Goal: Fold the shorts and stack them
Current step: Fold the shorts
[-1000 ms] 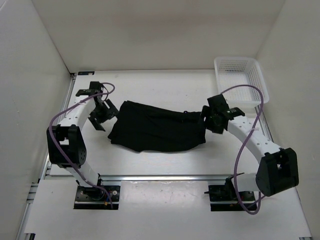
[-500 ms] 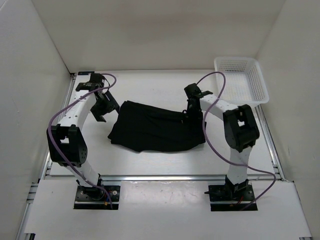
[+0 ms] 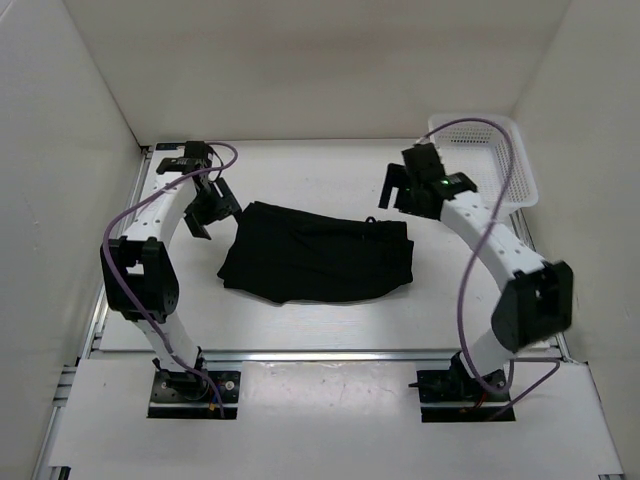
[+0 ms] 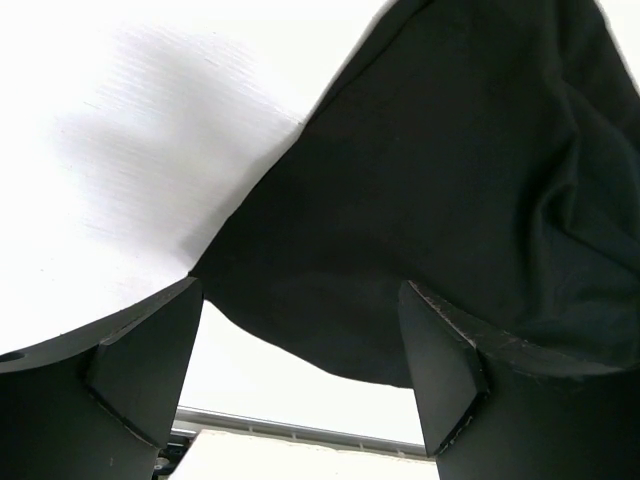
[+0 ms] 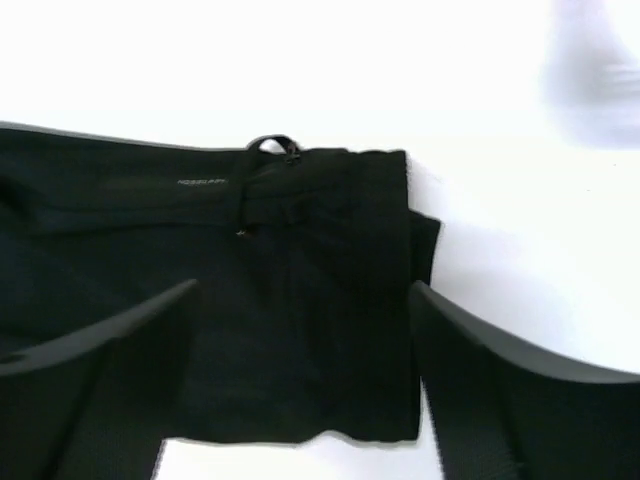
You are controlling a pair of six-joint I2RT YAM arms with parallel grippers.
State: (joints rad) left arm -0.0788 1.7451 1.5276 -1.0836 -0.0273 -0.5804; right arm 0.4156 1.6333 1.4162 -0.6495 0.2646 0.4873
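The shorts (image 3: pixel 318 262) show between both pairs of spread, empty fingers: the left gripper (image 4: pixel 300 290) over a hem corner, the right gripper (image 5: pixel 302 288) over the end with the drawstring (image 5: pixel 272 143). They lie mid-frame on the table (image 3: pixel 330 330), seemingly doubled once. For a clean fold, each gripper should pinch every layer at its corner and lift evenly. The white mesh basket (image 3: pixel 480 150), upper right, shows nothing inside.
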